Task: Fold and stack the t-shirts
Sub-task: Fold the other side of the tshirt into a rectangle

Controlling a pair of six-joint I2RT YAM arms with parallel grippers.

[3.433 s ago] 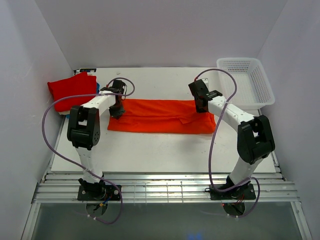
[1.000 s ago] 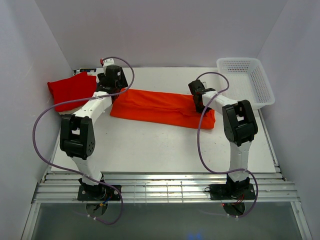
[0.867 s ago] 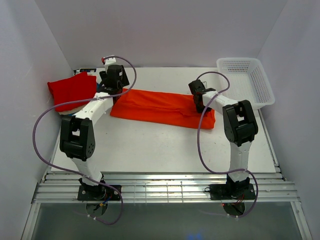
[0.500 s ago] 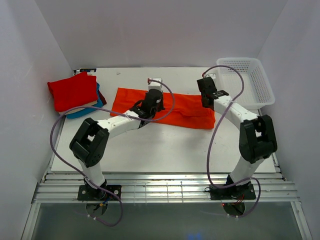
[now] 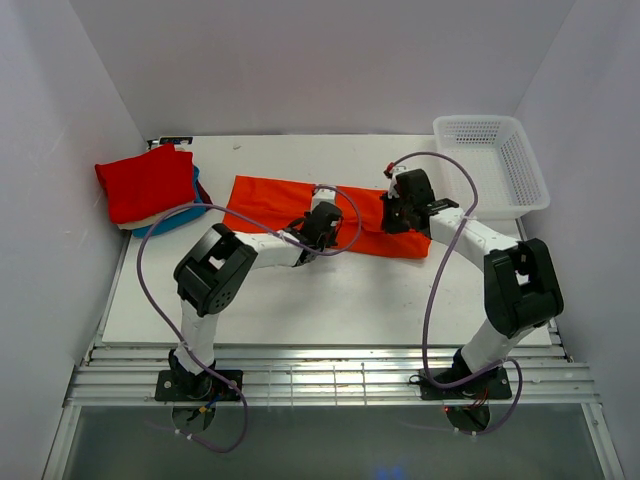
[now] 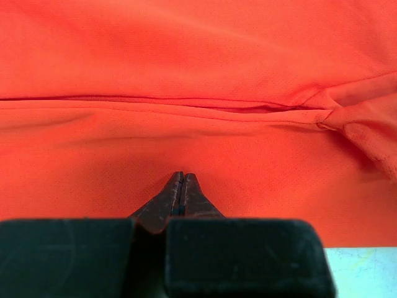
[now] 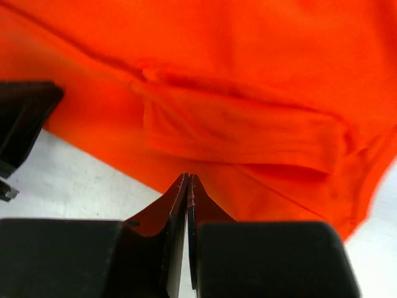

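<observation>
Where the orange t-shirt (image 5: 268,200) lies folded lengthwise on the surface (image 5: 350,290), left claw (image 6: 182,181) and right claw (image 7: 187,181) hover at its near edge, fingers pressed together.

the long t-shirt (image 5: 270,200) lies across the tabletop (image 5: 330,300), nearer its far edge. folded t-shirts (image 5: 148,185) sit stacked at the far left corner, the basket (image 5: 527,190) at the far right corner. the left claw (image 5: 322,228) is at the long t-shirt's near edge and the right claw (image 5: 392,215) is over its right end.

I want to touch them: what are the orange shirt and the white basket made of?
Orange shirt: looks like soft matte cloth; it creases and shows a fine weave. White basket: probably stiff plastic, with a molded grid of holes.
</observation>
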